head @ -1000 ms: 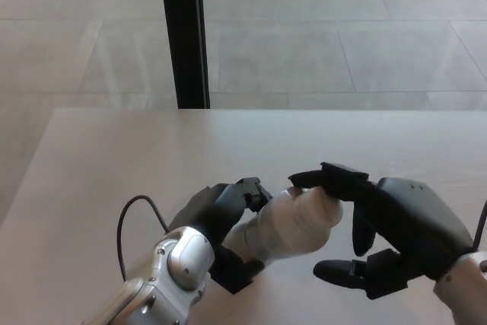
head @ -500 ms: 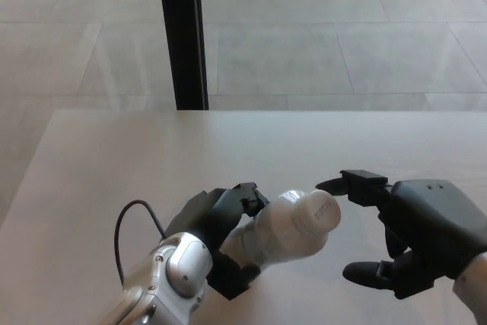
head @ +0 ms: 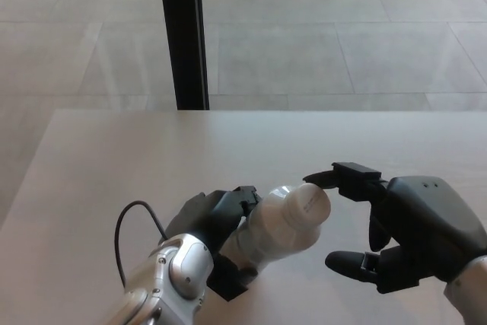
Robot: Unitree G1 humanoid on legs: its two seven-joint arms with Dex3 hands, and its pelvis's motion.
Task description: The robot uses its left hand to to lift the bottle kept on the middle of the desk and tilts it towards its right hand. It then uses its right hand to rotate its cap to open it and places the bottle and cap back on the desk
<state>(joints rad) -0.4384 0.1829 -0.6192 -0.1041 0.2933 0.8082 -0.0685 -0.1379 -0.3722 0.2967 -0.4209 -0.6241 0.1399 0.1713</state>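
Note:
A white bottle (head: 278, 226) is held off the desk, tilted with its white cap (head: 307, 199) pointing toward the right. My left hand (head: 209, 226) is shut on the bottle's body from the left. My right hand (head: 396, 226) is open just to the right of the cap. Its upper finger (head: 335, 178) reaches over the cap's top edge and its thumb (head: 351, 264) sits below, apart from the bottle. Whether the upper finger touches the cap I cannot tell.
The pale desk (head: 152, 150) spreads out ahead, with its far edge near the tiled floor. A black post (head: 183, 32) stands behind the desk at the left. A black cable (head: 129, 222) loops off my left wrist.
My right hand first drew back to the right off the cap, then came in again, with its upper finger over the cap. The bottle stayed in my left hand, shifting slightly left.

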